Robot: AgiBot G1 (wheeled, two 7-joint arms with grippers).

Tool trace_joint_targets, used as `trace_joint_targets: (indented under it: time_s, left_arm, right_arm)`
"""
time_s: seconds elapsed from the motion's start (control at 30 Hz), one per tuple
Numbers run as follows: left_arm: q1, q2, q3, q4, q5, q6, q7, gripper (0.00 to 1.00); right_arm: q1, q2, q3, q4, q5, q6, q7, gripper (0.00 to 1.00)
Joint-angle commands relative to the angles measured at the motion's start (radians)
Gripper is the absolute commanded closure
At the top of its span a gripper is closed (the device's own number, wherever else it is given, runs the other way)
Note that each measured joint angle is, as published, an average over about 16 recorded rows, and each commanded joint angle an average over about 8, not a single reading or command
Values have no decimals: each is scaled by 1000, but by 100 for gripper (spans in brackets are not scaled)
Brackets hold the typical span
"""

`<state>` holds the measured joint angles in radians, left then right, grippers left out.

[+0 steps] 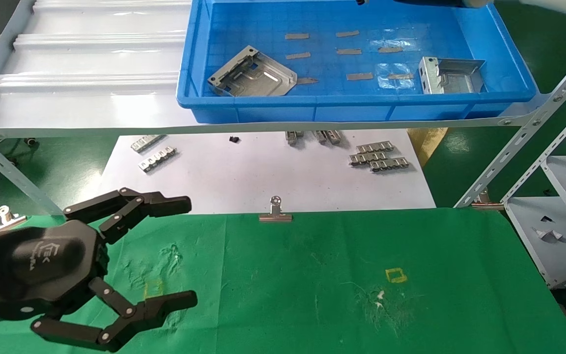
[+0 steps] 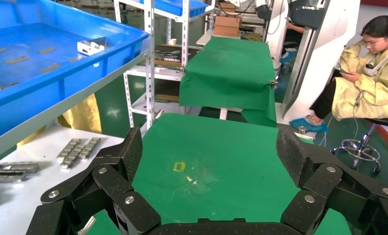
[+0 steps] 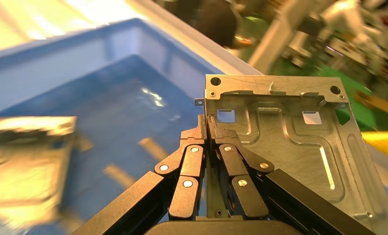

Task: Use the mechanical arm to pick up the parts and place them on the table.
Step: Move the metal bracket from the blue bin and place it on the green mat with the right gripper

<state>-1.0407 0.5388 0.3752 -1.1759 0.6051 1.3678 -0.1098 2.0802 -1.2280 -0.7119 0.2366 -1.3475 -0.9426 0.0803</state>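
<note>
My right gripper [image 3: 207, 122] is shut on the edge of a grey sheet-metal part [image 3: 289, 142] and holds it above the blue tray [image 3: 108, 63]. Another part [image 3: 25, 161] lies blurred in that tray. In the head view the right arm [image 1: 430, 2] shows, at the top edge. Two parts [image 1: 253, 73] [image 1: 452, 76] rest in the blue tray [image 1: 361, 101] on the shelf. Well above the near left of the green table [image 1: 312, 275] my left gripper [image 1: 188, 250] [image 2: 209, 152] hangs open, nothing between its fingers.
Ribbed metal strips [image 1: 379, 157] lie on a white sheet [image 1: 263, 177] under the shelf. A silver binder clip [image 1: 275, 214] pins the cloth's far edge. Slanted shelf struts [image 1: 523, 132] stand at the right. A yellow square [image 1: 396, 275] marks the cloth. A seated person [image 2: 373, 73] is beyond the table.
</note>
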Motion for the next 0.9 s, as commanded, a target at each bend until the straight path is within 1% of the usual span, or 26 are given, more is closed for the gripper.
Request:
trace_joint_targets:
  time_s: [0.03, 0.27, 0.37, 0.43, 0.5, 0.57, 0.8, 0.9]
  left_arm:
    - [0, 0, 0, 0, 0, 0, 0, 0]
    - [0, 0, 0, 0, 0, 0, 0, 0]
    - [0, 0, 0, 0, 0, 0, 0, 0]
    - [0, 0, 0, 0, 0, 0, 0, 0]
    - [0, 0, 0, 0, 0, 0, 0, 0]
    - [0, 0, 0, 0, 0, 0, 0, 0]
    - [0, 0, 0, 0, 0, 0, 0, 0]
    - [0, 0, 0, 0, 0, 0, 0, 0]
  right_arm:
    - [20, 33, 8, 7, 15, -74, -24, 100]
    - [65, 133, 2, 49, 40, -435, -178, 100]
    - [84, 162, -7, 58, 41, -555, -231, 100]
    - [88, 180, -17, 69, 45, -607, -249, 100]
    - [82, 202, -33, 98, 56, -643, -260, 100]
    - [65, 234, -60, 149, 80, -661, -262, 100]
    - [-30, 409, -216, 455, 250, -664, -226, 100]
    - [-59, 468, -288, 559, 302, -658, -215, 100]
